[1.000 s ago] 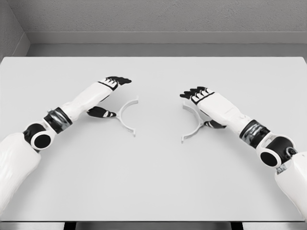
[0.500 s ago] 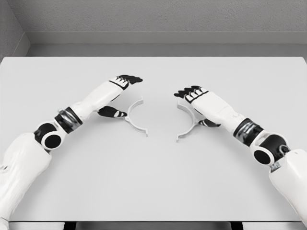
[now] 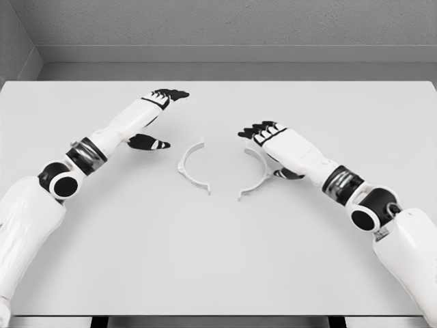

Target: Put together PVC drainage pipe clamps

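Two white half-ring clamp pieces lie mid-table with their open sides facing each other and a small gap between them. The left clamp half [image 3: 186, 169] lies by itself. My left hand [image 3: 158, 120] is up and to the left of it, open, not touching it. The right clamp half [image 3: 261, 177] lies partly under my right hand [image 3: 271, 153]. That hand's fingers [image 3: 256, 130] stretch flat over the arc's upper end and its thumb [image 3: 287, 174] rests against the arc's outer side. The fingers are spread, not curled around the piece.
The white table [image 3: 218, 260] fills the view, with its near edge at the bottom. A grey wall [image 3: 225, 27] runs behind its far edge. Both forearms lie low over the tabletop at either side.
My left hand slid the left clamp half rightward, then drew back up and left, leaving it. My right hand has moved left, bringing the right clamp half closer to the other.
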